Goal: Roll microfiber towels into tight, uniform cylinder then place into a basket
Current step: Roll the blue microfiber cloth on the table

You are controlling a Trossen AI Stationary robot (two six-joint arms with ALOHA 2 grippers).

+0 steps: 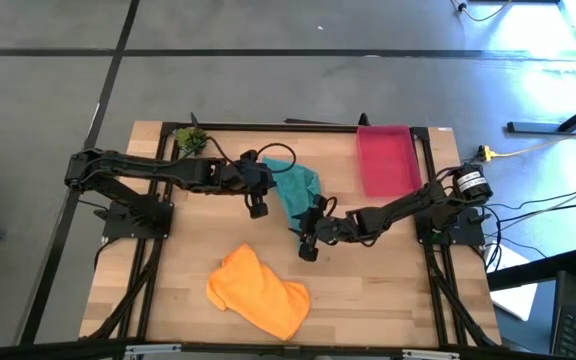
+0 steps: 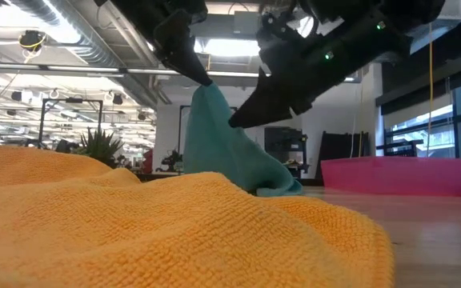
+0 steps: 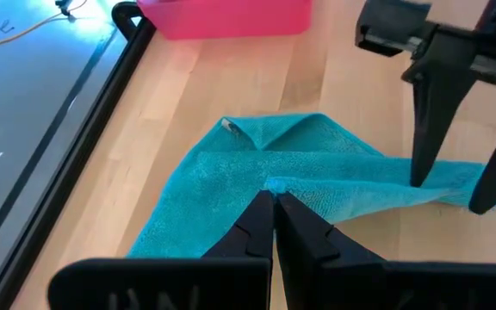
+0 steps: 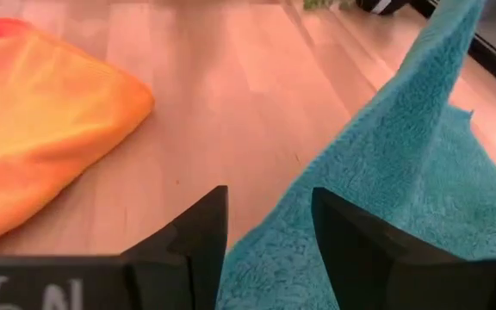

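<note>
High view takes in the whole wooden surface [image 1: 368, 290]: orange towel [image 1: 258, 292] crumpled near the front edge, red-pink basket [image 1: 386, 160] at the far right, teal towel [image 1: 296, 192] mid-surface between both arms. Low view alone shows the teal towel lifted to a peak, though orange cloth blocks its base. Left gripper [image 3: 274, 207] has its jaws clamped on that teal towel; right gripper [image 4: 268, 226] has its jaws apart over the towel's edge.
</note>
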